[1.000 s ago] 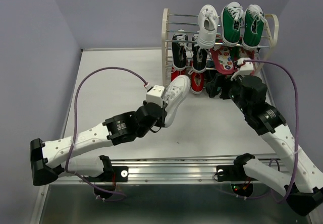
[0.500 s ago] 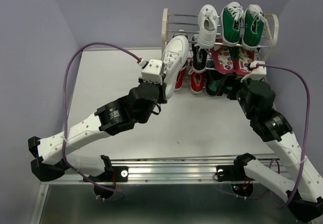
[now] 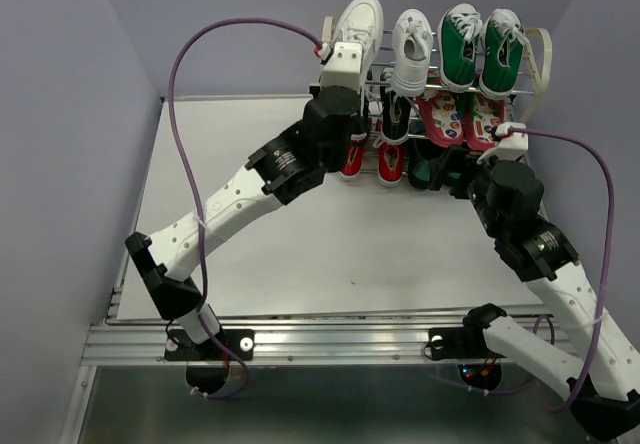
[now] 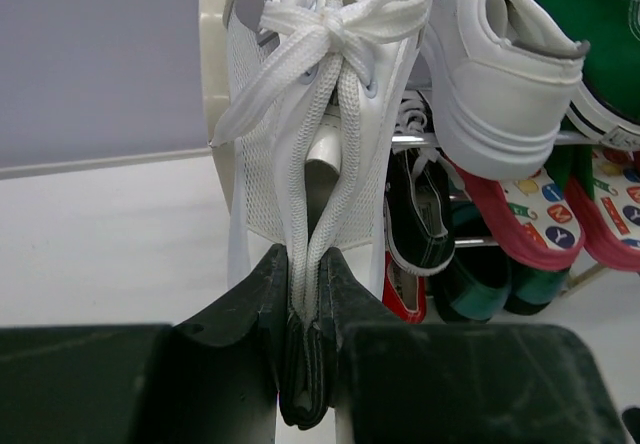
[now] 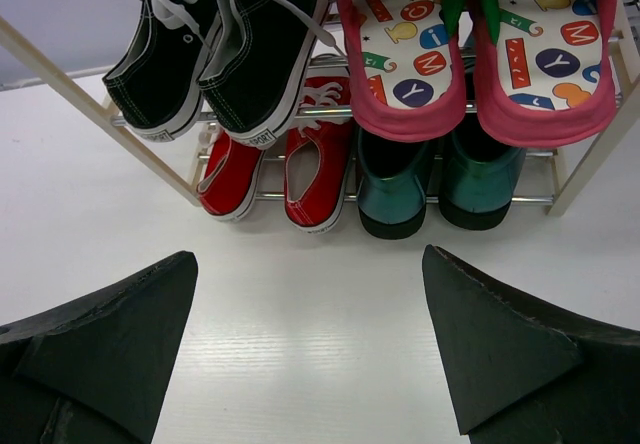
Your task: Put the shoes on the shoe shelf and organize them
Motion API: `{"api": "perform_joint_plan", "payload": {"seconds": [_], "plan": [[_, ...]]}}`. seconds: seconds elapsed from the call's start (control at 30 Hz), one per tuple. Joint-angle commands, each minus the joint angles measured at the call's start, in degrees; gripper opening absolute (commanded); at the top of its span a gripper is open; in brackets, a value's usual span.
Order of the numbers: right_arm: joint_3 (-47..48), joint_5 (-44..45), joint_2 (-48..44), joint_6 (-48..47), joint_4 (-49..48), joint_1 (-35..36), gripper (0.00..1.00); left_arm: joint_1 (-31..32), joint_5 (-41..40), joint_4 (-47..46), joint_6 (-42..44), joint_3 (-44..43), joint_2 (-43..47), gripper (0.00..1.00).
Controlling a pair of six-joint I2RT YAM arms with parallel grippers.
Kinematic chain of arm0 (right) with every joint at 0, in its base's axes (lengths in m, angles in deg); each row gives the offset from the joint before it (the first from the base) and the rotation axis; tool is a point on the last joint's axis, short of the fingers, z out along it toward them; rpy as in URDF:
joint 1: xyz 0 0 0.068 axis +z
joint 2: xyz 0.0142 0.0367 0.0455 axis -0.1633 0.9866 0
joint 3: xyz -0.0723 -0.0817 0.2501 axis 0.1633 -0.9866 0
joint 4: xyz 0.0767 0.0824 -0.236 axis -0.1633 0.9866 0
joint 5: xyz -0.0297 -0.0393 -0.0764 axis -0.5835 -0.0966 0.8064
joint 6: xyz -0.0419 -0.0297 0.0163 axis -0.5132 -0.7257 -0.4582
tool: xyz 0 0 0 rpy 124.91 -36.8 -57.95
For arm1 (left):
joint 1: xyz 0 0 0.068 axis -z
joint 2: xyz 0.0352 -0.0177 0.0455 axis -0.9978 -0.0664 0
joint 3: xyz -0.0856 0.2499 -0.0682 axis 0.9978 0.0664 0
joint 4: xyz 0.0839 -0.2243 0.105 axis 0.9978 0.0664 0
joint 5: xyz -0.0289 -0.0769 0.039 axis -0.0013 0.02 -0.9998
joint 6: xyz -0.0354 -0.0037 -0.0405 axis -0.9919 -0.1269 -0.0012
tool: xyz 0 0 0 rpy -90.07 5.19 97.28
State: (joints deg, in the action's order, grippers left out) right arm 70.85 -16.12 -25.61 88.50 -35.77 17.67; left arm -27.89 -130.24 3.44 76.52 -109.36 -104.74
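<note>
L tool (image 4: 305, 294) clamped on white sneaker (image 4: 265, 164), at shelf (image 3: 544, 59) top, R tool (image 5: 310, 264) apart

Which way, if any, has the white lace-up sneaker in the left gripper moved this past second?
Yes. The white lace-up sneaker has risen from low down in front of the cream-white shoe shelf to its top tier.

The spread claw (image 5: 308, 264) faces 2 black sneakers (image 5: 255, 54) above 2 red sneakers (image 5: 320, 169) on the shelf (image 5: 60, 77).

M, Y, O on pink flip-flops (image 5: 420, 54); partial "FAC" on white sneaker (image 4: 300, 114) tab.
</note>
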Motion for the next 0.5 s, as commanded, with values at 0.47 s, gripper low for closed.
{"api": "perform_joint_plan", "payload": {"seconds": [0.47], "plan": [[-0.3, 1.9, -0.8, 0.7, -2.5, -0.2, 1.0, -9.1, 9.4, -0.5, 1.4, -27.5, -15.1, 0.0]]}}
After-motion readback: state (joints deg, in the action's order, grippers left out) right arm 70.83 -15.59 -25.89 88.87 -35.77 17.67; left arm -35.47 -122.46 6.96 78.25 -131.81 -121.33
